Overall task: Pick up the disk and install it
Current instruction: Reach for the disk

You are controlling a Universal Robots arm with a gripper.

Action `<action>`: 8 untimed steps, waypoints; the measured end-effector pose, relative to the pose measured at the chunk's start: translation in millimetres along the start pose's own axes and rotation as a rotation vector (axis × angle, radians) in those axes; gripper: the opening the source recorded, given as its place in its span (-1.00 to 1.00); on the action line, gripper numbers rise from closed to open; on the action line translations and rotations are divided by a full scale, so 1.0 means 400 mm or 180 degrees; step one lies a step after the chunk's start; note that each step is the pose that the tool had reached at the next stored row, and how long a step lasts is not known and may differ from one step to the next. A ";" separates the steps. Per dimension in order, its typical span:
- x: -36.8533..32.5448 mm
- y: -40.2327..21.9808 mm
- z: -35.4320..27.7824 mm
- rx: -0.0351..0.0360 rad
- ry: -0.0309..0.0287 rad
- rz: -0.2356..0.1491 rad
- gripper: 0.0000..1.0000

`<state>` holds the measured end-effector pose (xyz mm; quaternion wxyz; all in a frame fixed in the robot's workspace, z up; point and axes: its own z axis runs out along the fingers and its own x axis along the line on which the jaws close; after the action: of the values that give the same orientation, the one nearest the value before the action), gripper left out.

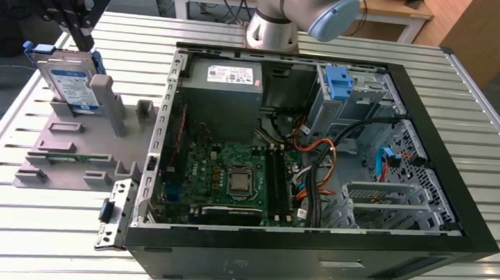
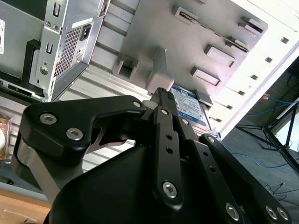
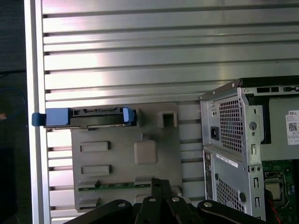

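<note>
One disk (image 1: 69, 82) is seen standing on edge in one grey fixture (image 1: 70, 150) near the tabletop (image 1: 22, 231) edge, beside one open computer case (image 1: 313, 246). The gripper (image 1: 85, 41) hangs just above it, fingers (image 2: 164, 126) closed, empty.

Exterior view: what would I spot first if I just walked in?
A big open computer case lies flat in the middle, its green circuit board showing. At the exterior view's left, the disk with blue rails stands upright in a grey holder, the black claw at its top edge.
</note>
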<state>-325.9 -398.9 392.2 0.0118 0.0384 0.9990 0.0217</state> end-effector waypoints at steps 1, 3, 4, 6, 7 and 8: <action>0.000 0.000 0.000 0.0000 0.0001 0.0000 -0.79; 0.000 0.000 0.000 0.0000 0.0003 0.0000 -0.79; 0.000 0.000 0.000 0.0000 0.0004 0.0000 -0.79; 0.000 0.000 0.000 0.0001 0.0006 0.0000 -0.79; 0.000 0.000 0.000 0.0001 0.0007 0.0000 -0.79; 0.000 0.000 0.000 0.0001 0.0007 0.0000 -0.79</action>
<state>-325.8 -398.9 392.3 0.0107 0.0384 0.9990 0.0216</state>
